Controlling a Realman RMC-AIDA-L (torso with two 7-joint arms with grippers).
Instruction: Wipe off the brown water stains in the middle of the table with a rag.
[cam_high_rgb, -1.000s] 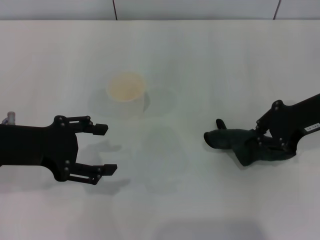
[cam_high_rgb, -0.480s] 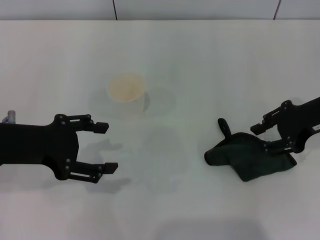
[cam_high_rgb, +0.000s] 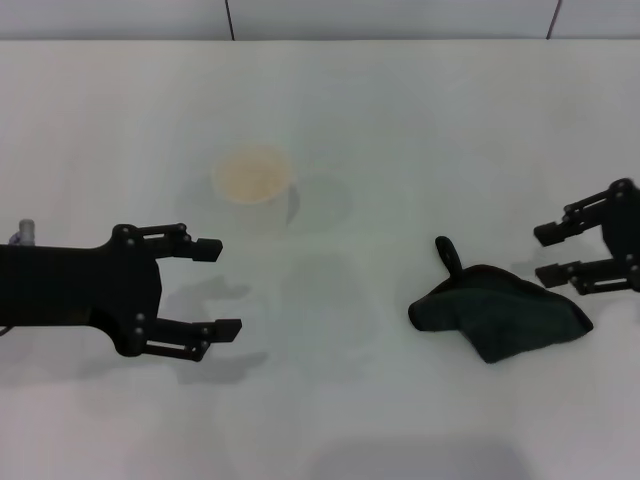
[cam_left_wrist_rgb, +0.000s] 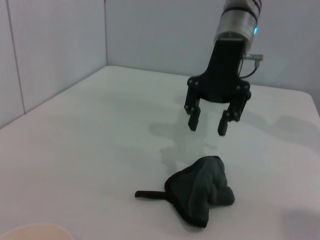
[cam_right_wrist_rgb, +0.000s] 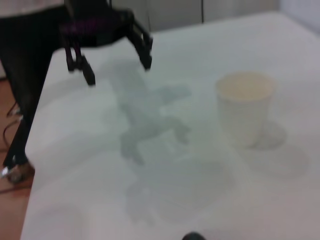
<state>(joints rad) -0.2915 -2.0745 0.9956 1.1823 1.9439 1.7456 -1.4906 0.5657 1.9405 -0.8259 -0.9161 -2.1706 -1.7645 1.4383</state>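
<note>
The dark green rag (cam_high_rgb: 497, 313) lies crumpled on the white table (cam_high_rgb: 400, 110) at the right, its loop (cam_high_rgb: 447, 252) pointing to the back. It also shows in the left wrist view (cam_left_wrist_rgb: 200, 192). My right gripper (cam_high_rgb: 548, 256) is open and empty, just right of the rag and apart from it; the left wrist view (cam_left_wrist_rgb: 207, 128) shows it hovering behind the rag. My left gripper (cam_high_rgb: 218, 286) is open and empty at the left, above the table; it also shows in the right wrist view (cam_right_wrist_rgb: 119, 72). No orange-brown stain shows in any view.
A white paper cup (cam_high_rgb: 252, 180) stands upright at the back left of centre, beyond my left gripper; it also shows in the right wrist view (cam_right_wrist_rgb: 245, 107). Only the rag and arm shadows lie on the table between the grippers. A tiled wall runs behind the table's far edge.
My right gripper has let go of the rag, opened and drawn back to the right. The rag has settled on the table. The left gripper has barely moved.
</note>
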